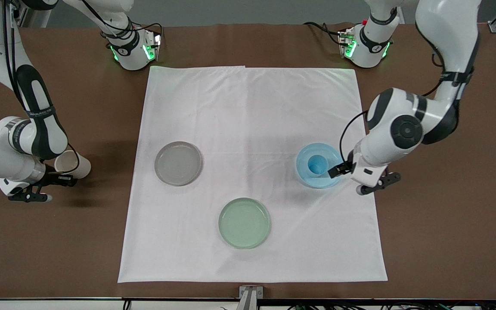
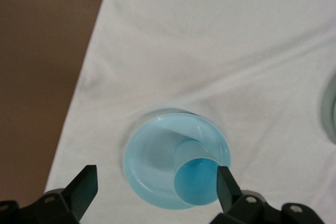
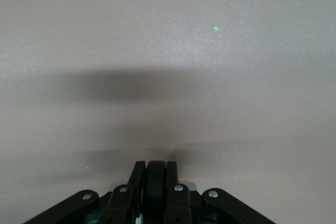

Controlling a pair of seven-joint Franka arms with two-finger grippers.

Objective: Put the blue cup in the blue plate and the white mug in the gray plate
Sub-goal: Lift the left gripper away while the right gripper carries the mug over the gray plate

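The blue cup (image 1: 317, 164) stands upright in the blue plate (image 1: 306, 172), toward the left arm's end of the cloth. My left gripper (image 1: 343, 171) is open just above them. In the left wrist view its fingers straddle the plate (image 2: 152, 156), with the cup (image 2: 197, 182) close to one finger and nothing gripped. My right gripper (image 1: 60, 178) is shut on the thin black handle of the white mug (image 1: 72, 165). It holds the mug upright over the bare brown table at the right arm's end. In the right wrist view the gripper (image 3: 156, 182) clamps the handle. The gray plate (image 1: 178, 163) holds nothing.
A white cloth (image 1: 252, 107) covers the middle of the brown table (image 1: 446, 237). A pale green plate (image 1: 244, 223) lies on it, nearer the front camera than the gray and blue plates. Its edge shows in the left wrist view (image 2: 332, 109).
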